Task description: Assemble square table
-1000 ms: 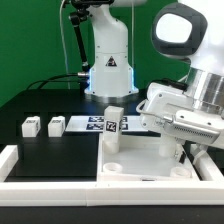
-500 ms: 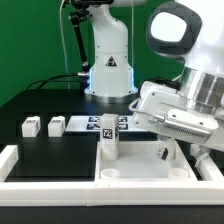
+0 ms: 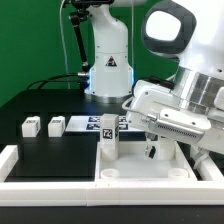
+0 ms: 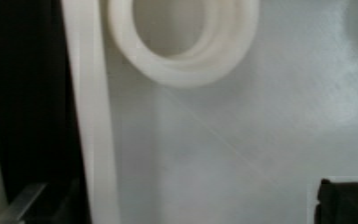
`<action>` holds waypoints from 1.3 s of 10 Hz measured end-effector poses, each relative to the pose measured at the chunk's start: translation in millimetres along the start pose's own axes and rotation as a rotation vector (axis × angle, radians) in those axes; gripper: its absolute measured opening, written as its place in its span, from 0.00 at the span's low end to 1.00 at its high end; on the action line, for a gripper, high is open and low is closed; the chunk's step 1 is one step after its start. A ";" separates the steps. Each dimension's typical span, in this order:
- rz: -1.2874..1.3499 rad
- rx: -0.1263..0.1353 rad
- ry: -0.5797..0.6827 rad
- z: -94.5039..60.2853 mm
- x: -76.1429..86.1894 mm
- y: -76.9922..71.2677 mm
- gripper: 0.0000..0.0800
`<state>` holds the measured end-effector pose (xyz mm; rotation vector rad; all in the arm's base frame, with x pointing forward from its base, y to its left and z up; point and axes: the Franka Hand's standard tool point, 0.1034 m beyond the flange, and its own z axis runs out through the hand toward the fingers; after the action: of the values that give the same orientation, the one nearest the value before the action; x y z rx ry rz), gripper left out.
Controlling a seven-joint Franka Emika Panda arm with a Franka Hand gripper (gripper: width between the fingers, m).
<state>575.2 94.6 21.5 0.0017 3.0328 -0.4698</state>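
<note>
**Exterior view**
- Located the large white square plastic slab with raised rim [image 3: 135, 165] flat on the black table top [image 3: 60, 145], at the near side and towards the exterior view's right.
- Noted one small white tagged leg block [image 3: 110, 140] upright on the slab's far corner at the exterior view's left. Judged it seated; tightness not readable.
- Counted two loose legs well apart from the slab, at the exterior view's left: a first spare white block [image 3: 30, 127] and a second spare white block [image 3: 56, 125].
- Could not locate a fourth leg.
- Rated progress at about one leg of four, with three left to fetch and fit.
- Placed the two-finger gripper [image 3: 150, 150] low over the slab's right half, near the upright leg on its right side but apart from it.
- Marked the limits of travel:
  - the long white border rail [image 3: 50, 170] along the near edge;
  - the marker board [image 3: 88, 123] just beyond the slab's far left corner;
  - the upright leg itself.
- Judged the black table top between rail and spare blocks open for travel.

**Wrist view**
- Showed bare slab surface [image 4: 247, 140] beneath the gripper [image 4: 185, 205].
- Showed a raised round white socket ring [image 4: 176, 75] just inside the slab's raised rim [image 4: 91, 130], unfilled.
- Found the dark fingertips [image 4: 350, 195] spread wide with nothing between them: released and empty.
</note>
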 end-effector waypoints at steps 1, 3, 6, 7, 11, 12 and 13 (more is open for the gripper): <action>0.001 0.000 0.001 0.6 0.2 -0.4 0.81; 0.002 0.000 0.003 1.7 0.6 -1.1 0.81; 0.057 0.034 -0.070 -55.4 -11.7 -23.6 0.81; 0.077 0.043 -0.080 -66.3 -13.8 -38.7 0.81; 0.269 0.081 -0.100 -80.5 -24.5 -118.0 0.81; 0.350 0.079 -0.100 -79.3 -25.0 -122.5 0.81; 0.428 0.074 -0.103 -79.1 -24.6 -120.4 0.81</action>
<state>592.6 4.0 134.9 0.5952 2.7947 -0.5202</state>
